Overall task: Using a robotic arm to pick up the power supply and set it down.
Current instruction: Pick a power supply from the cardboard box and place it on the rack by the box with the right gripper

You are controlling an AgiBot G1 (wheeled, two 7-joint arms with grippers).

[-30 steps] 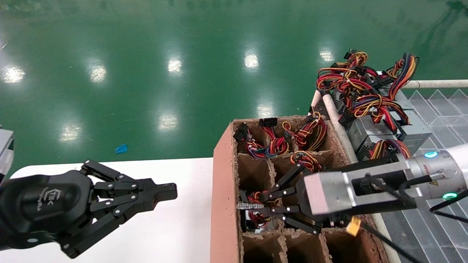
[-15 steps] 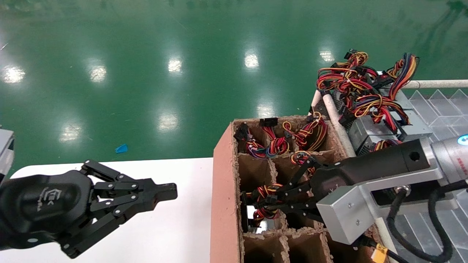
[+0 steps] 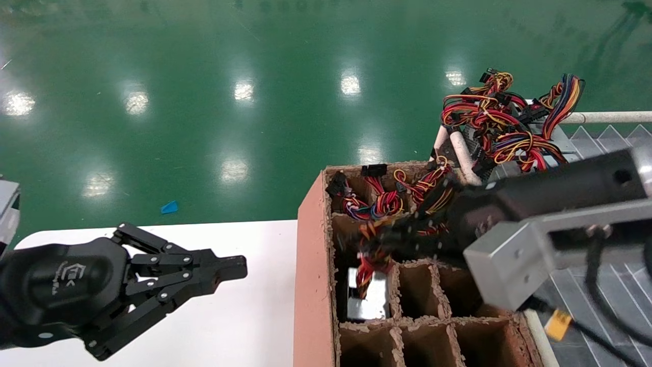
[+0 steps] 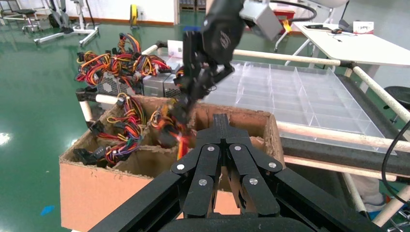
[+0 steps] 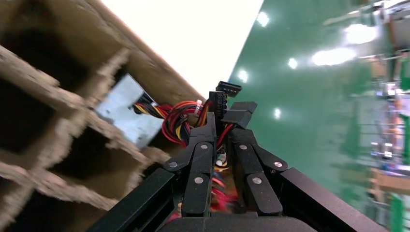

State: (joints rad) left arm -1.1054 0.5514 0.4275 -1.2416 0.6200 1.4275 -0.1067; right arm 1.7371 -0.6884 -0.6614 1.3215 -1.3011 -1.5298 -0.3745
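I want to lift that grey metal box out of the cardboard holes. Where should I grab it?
Probably from above, on the top edges of the light grey metal power supply: it stands in a brown cardboard divided box, walls hiding its sides. The right claw grips its wires instead.

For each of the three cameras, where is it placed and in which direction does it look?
Head view: from the robot's head, forward and down at the cardboard divided box; left gripper and right gripper show.
Left wrist view: on the left arm, past its own fingers toward the box, with the right gripper beyond.
Right wrist view: on the right arm, at the wire bundle and power supply.
All share the box.
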